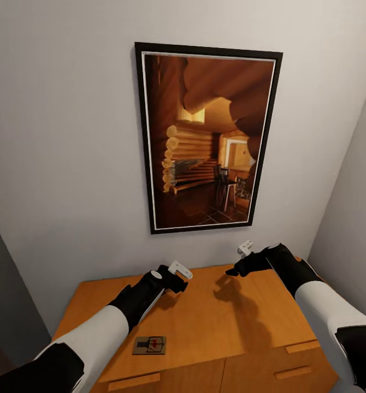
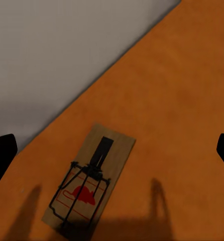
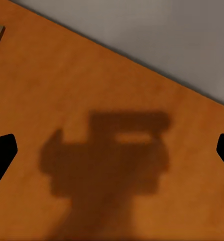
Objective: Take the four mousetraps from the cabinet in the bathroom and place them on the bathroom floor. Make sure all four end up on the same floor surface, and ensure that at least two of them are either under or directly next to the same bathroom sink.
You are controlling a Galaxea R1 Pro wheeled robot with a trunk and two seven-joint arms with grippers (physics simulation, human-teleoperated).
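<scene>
One mousetrap, flat tan board with black spring bar and red bit, lying at 7 o'clock on the orange-brown cabinet top near its front edge, left gripper and right gripper above the top, both jaws apart, holding nothing, framed picture on the wall at 12 o'clock

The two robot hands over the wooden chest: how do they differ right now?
The left gripper hovers over the cabinet top's left half, nearer the mousetrap; the right gripper is further back, close to the wall. The left wrist view looks down on the trap; the right wrist view looks at bare wood and the gripper's shadow. Both are empty, with jaws spread.
</scene>
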